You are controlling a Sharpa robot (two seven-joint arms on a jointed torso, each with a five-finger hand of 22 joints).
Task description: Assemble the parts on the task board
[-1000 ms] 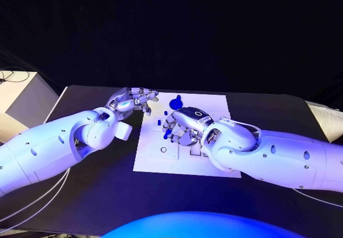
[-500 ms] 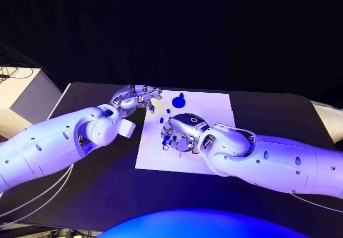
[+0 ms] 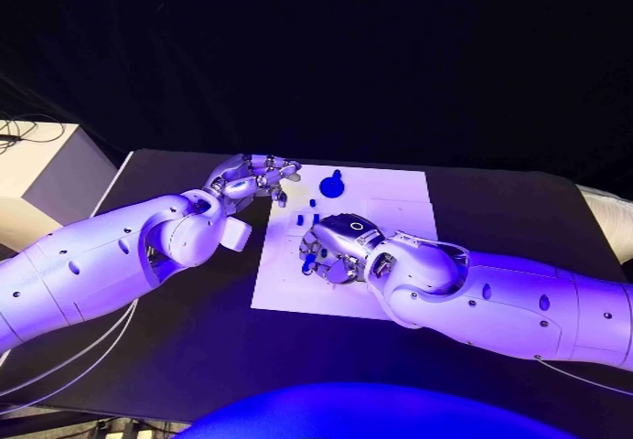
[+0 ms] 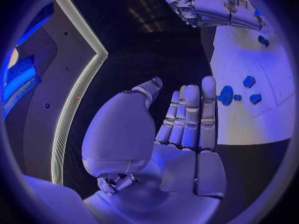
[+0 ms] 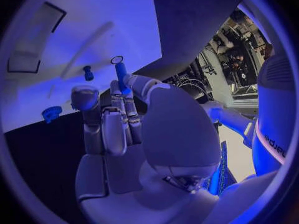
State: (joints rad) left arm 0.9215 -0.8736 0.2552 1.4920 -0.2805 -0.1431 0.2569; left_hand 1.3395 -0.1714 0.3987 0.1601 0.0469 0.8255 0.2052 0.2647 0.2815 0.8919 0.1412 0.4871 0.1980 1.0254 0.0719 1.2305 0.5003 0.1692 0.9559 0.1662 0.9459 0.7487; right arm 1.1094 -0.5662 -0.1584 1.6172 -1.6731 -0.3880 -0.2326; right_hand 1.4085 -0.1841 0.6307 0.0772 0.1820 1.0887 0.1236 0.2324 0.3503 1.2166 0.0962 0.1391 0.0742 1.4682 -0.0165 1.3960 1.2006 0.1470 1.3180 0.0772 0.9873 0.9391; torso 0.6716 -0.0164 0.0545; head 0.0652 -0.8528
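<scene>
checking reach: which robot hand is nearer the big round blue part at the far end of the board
Left. The left robot hand hovers off the task board edge, just beside the round blue part. The right robot hand works mid-board, farther away.

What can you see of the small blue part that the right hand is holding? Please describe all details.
The blue part is a short, slim peg, smooth and plastic-looking, with a plain free end. The right hand pinches its lower end between fingertips, so it stands out beyond them, over the white task board. The free end looks close to the ring marked on the board, but contact cannot be judged. In the head view the peg shows as a blue sliver under the hand.
</scene>
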